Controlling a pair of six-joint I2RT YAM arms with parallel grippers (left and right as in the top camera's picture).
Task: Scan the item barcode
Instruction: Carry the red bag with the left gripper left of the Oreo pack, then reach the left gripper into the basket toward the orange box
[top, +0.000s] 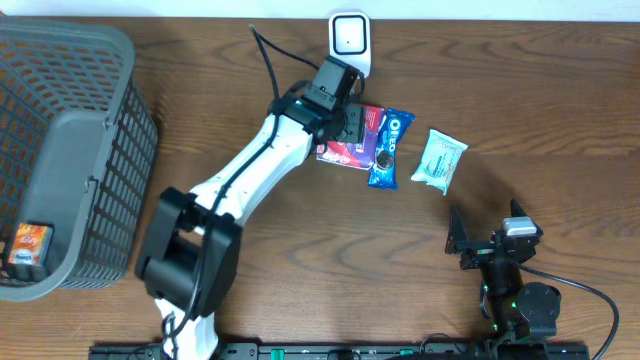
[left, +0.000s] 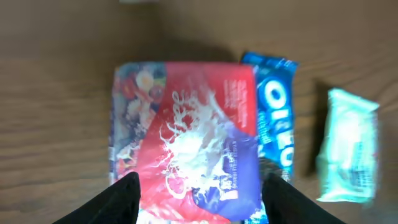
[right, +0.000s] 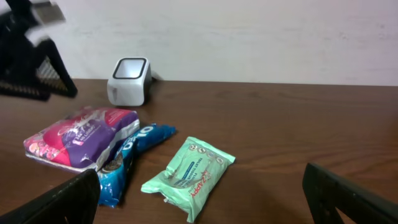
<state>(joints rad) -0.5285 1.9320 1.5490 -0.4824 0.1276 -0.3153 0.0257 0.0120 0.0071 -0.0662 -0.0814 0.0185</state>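
Risk: the red packet (left: 186, 130) could be nipped together with the Oreo pack (left: 277, 118) touching it beside the tool's right finger, leaving the barcode hidden from the scanner (top: 349, 38)
Left tool (left: 202, 183): jaws spread wide astride the packet, nothing gripped
Packet: laid flat on the worktop (top: 300, 280), directly beneath the tool
Right tool (right: 208, 199): fully open, empty

The barcode scanner (top: 349, 40) stands at the far edge of the table (top: 330, 265), near the middle. Just before it lies the snack bag (top: 343, 153), flat on the table. The Oreo pack (top: 390, 148) lies to the right of the bag and touches it along one side. The wipes pack (top: 439, 159) is further right, near the Oreo pack but apart from it. The basket (top: 120, 170) stands at the left end, well apart, with a small box (top: 27, 250) in its near corner.
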